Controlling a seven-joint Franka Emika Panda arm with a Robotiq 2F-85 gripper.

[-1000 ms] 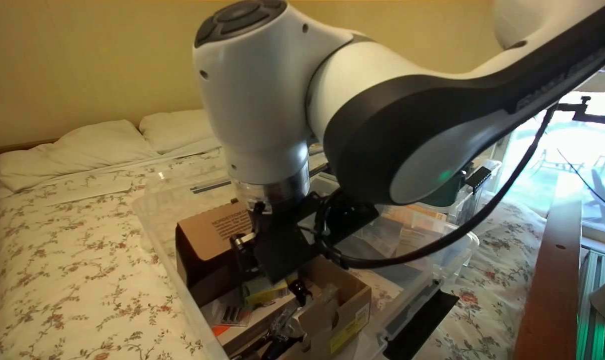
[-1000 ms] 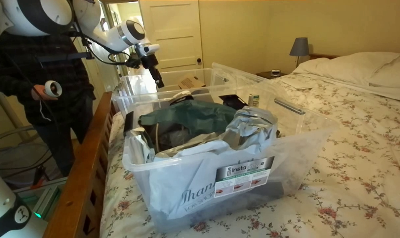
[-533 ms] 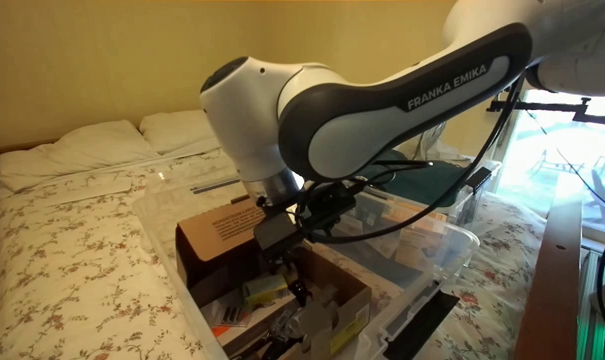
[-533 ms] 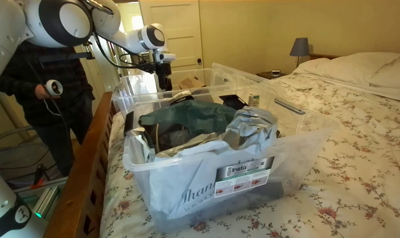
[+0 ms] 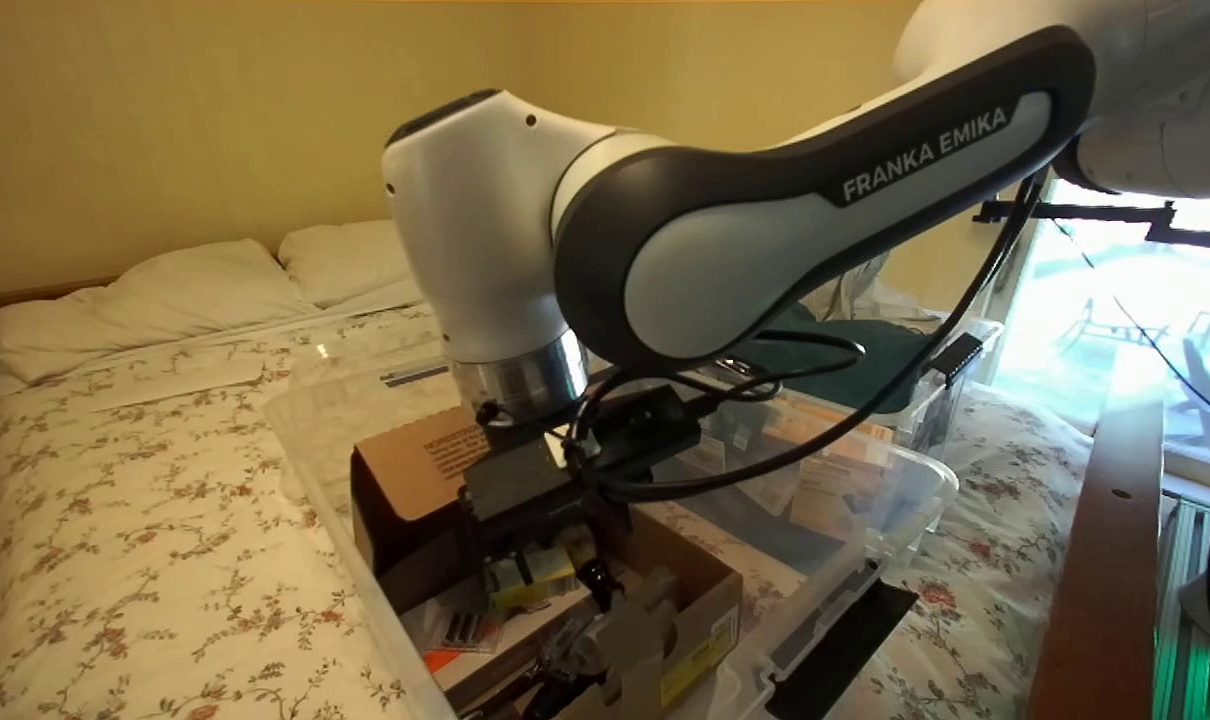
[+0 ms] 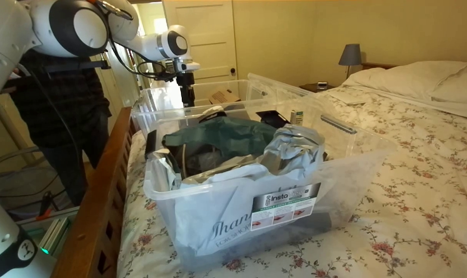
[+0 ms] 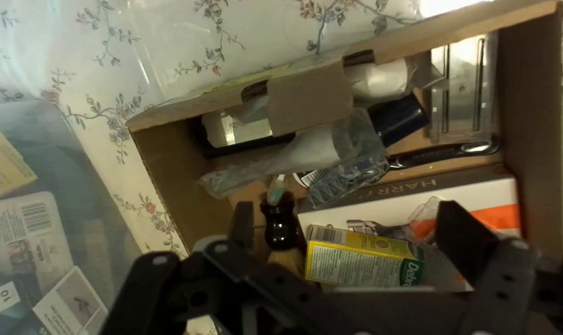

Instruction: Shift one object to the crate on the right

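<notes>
My end effector [image 7: 345,218] spread, nothing held. Prob. target: yellow carton [image 7: 358,258] below it, in cardboard box [image 7: 170,181]; shd be light, stiff, crushable, so pinch gently across width, mid-length. Crate [image 6: 187,192] to end effector's right.

In your wrist view you look into an open cardboard carton [image 7: 532,139], your fingers [image 7: 458,237] wide apart at seven and four o'clock. Between them, toward five, you see a yellow box [image 7: 361,257] overlapping a white-and-orange box [image 7: 388,210]; whether you touch either, you can't tell. At six you have a black-handled brush [image 7: 280,228], at two a clear, shiny pack [image 7: 463,104]. Toward nine, packets [image 7: 25,228] show in a clear plastic tub [image 7: 53,132].
</notes>
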